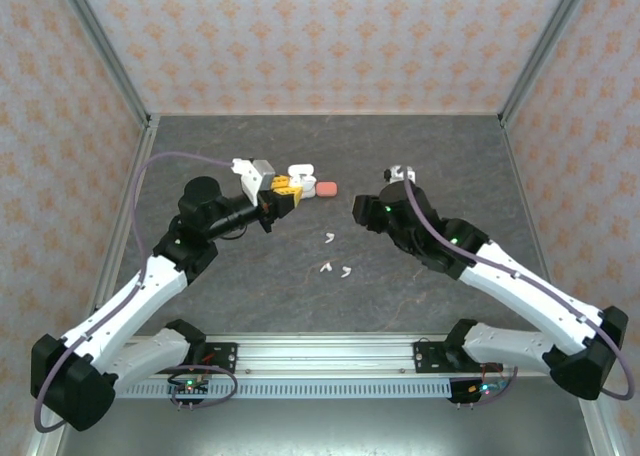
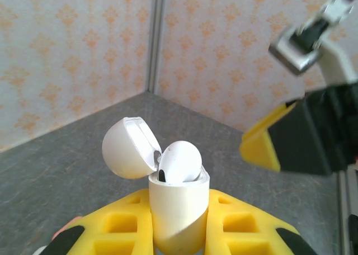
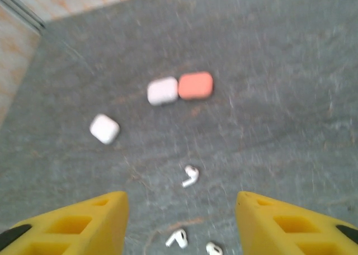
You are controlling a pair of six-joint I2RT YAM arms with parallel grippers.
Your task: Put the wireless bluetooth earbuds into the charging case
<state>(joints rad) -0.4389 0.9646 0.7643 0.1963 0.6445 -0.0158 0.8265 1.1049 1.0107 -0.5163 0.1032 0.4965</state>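
My left gripper (image 2: 178, 202) is shut on a white charging case (image 2: 178, 216), held upright above the table between the yellow fingers (image 2: 120, 224). Its lid (image 2: 126, 149) is hinged open to the left, and one white earbud (image 2: 180, 161) sits in the case's mouth. In the top view this gripper (image 1: 283, 192) hovers left of centre. My right gripper (image 3: 180, 202) is open above the table with nothing between its fingers. Below it lie three loose white earbuds (image 3: 190, 175), (image 3: 178, 238), (image 3: 213, 248). They lie mid-table in the top view (image 1: 328, 239), (image 1: 325, 269), (image 1: 346, 271).
Two closed white cases (image 3: 104, 128), (image 3: 162, 91) and a salmon-pink case (image 3: 195, 85) lie beyond the earbuds; in the top view the pink case (image 1: 326, 189) is just right of my left gripper. My right gripper (image 1: 358, 213) faces the left one closely. Patterned walls enclose the table.
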